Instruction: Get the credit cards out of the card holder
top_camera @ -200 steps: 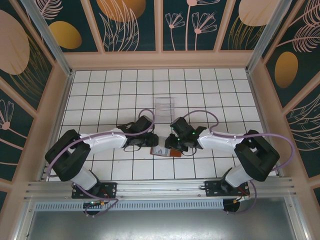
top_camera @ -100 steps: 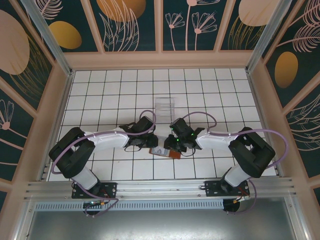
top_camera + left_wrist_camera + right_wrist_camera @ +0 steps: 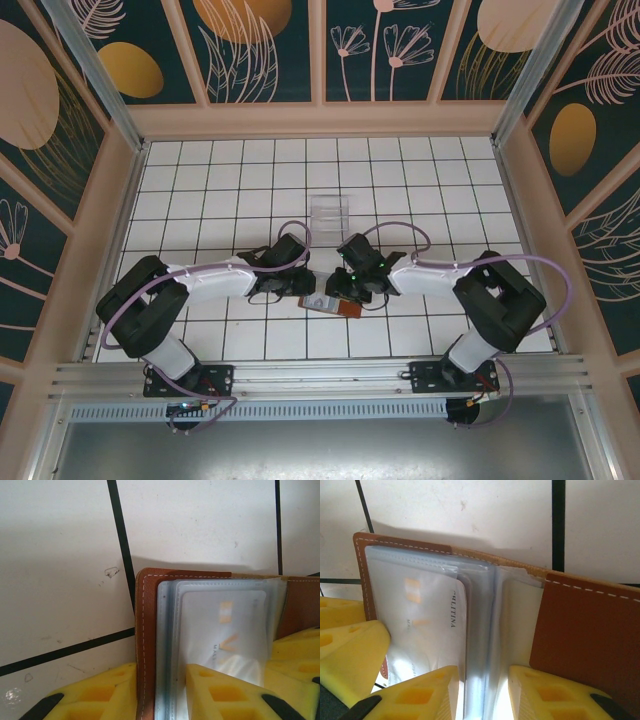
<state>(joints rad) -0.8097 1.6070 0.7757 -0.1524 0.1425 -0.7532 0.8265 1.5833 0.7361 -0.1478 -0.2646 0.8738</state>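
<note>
Dark teal wall panels [image 3: 260, 50] painted with pale plant shapes enclose a white tiled worktop [image 3: 200, 200] ruled with black lines. Seen from above, a clear plastic tray [image 3: 330, 210] sits toward the far middle, well apart from the card holder [image 3: 335, 305]. The holder lies open on the tiles nearer the bases. The left arm [image 3: 210, 280] and the right arm [image 3: 440, 280] reach in from either side and meet over it.

From the left wrist, the left end effector [image 3: 160, 672] stands at a narrow gap. Its yellow fingers [image 3: 95, 695] pinch the holder's stitched reddish-brown border together with the edges of the clear sleeves [image 3: 172, 645]. The credit cards [image 3: 225, 625] are inside those sleeves. One pale card with orange patches and faint lettering shows through the plastic, just beyond the finger nearer the holder's middle.

From the right wrist, the right end effector [image 3: 485, 675] stands slightly parted astride the sleeves at the holder's fold. Whether its fingers [image 3: 560, 695] actually clamp the plastic I cannot tell. A card with dark lettering along its edge sits in the sleeve on one side of the gap. On the other side lies the holder's brown leather flap, stitched in white and partly covered by the finger there.
</note>
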